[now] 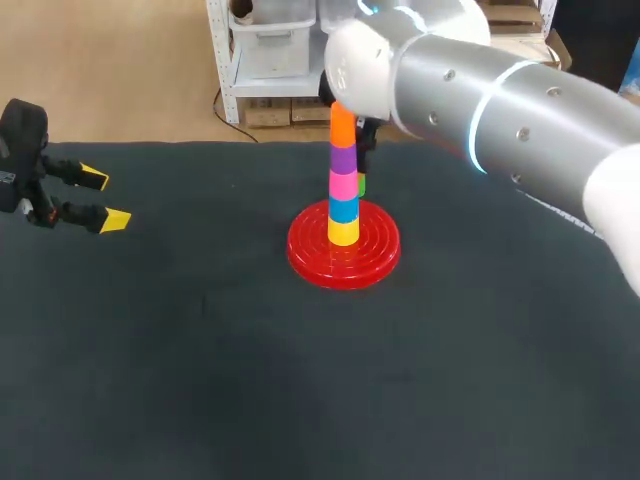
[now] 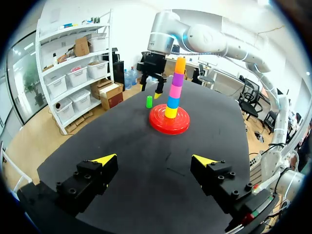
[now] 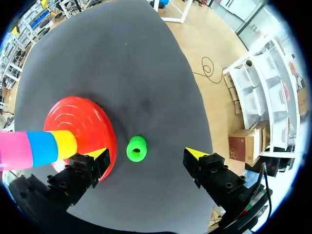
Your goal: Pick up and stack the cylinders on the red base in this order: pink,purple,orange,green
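The red base [image 1: 375, 255] stands mid-table and carries a stack of yellow, blue, pink [image 1: 343, 184], purple [image 1: 343, 158] and orange [image 1: 343, 125] cylinders. A green cylinder [image 3: 137, 148] stands upright on the table just behind the base, its green edge [image 1: 361, 185] peeking past the stack in the head view. My right gripper [image 3: 147, 153] hangs above it, open, its fingers on either side of the cylinder and clear of it. It also shows in the left wrist view, the right gripper [image 2: 149, 91] over the green cylinder [image 2: 149, 101]. My left gripper [image 1: 105, 200] is open and holds nothing at the table's far left.
My right arm [image 1: 500, 100] reaches in from the right over the table's back, close behind the stack. The black tabletop [image 1: 300, 380] spreads out in front of the base. In the right wrist view the base [image 3: 80, 122] lies beside one finger.
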You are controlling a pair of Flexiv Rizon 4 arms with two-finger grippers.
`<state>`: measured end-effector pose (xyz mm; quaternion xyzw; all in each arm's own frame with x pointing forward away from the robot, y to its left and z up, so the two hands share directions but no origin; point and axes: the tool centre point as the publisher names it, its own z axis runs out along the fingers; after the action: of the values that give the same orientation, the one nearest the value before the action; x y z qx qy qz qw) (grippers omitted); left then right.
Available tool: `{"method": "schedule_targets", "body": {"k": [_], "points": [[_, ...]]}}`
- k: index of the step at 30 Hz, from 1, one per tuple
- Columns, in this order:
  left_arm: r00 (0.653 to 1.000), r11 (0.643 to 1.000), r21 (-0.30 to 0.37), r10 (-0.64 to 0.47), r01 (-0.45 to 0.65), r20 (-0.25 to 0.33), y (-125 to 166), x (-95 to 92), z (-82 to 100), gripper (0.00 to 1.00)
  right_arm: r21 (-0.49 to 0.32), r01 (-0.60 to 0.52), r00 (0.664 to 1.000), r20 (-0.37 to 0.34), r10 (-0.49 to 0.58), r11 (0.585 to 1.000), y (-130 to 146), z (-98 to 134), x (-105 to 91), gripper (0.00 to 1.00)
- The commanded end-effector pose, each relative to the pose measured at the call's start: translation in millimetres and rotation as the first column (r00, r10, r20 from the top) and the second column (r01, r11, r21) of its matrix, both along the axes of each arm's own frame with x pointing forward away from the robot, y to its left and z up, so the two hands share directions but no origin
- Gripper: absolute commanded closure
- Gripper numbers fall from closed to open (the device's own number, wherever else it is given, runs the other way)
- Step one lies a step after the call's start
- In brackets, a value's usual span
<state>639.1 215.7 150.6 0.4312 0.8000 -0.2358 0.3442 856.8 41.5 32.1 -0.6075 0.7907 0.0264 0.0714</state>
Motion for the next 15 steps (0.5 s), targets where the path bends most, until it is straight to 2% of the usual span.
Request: {"method": "schedule_targets", "body": {"k": [1, 2, 5, 8, 9, 10, 11, 15], "points": [[1.0, 1.0, -0.003, -0.002, 0.002, 0.004, 0.8, 0.1, -1.7, 0.0, -0.022, -0.022, 0.982, -0.188, 0.018, 1.0, 5.2, -5.4, 25.9, 0.0], [1.0, 1.0, -0.003, -0.002, 0.002, 0.004, 0.8, 0.1, -1.7, 0.0, -0.025, -0.023, 0.981, -0.191, 0.018, 0.999, 4.7, -6.7, 26.6, 0.0], [1.0, 1.0, -0.003, -0.002, 0.002, 0.004, 0.8, 0.1, -1.7, 0.0, -0.027, -0.025, 0.98, -0.197, 0.019, 0.999, 4.0, -8.2, 27.8, 0.17], [1.0, 1.0, -0.003, -0.002, 0.002, 0.004, 0.8, 0.1, -1.7, 0.0, -0.024, -0.035, 0.979, -0.202, 0.03, 0.999, 4.7, -8.1, 28.2, 0.25], [1.0, 1.0, -0.003, -0.002, 0.002, 0.004, 0.8, 0.1, -1.7, 0.0, -0.023, -0.037, 0.979, -0.203, 0.032, 0.999, 5.2, -8.0, 28.1, 0.31], [1.0, 1.0, -0.003, -0.002, 0.002, 0.004, 0.8, 0.1, -1.7, 0.0, -0.022, -0.039, 0.978, -0.205, 0.033, 0.999, 5.9, -8.3, 28.0, 0.44], [1.0, 1.0, -0.003, -0.002, 0.002, 0.004, 0.8, 0.1, -1.7, 0.0, -0.023, -0.042, 0.977, -0.208, 0.037, 0.999, 6.5, -9.1, 27.9, 0.49], [1.0, 1.0, -0.003, -0.002, 0.002, 0.004, 0.8, 0.1, -1.7, 0.0, -0.025, -0.048, 0.975, -0.218, 0.042, 0.999, 7.2, -12.4, 27.6, 0.5]]}}
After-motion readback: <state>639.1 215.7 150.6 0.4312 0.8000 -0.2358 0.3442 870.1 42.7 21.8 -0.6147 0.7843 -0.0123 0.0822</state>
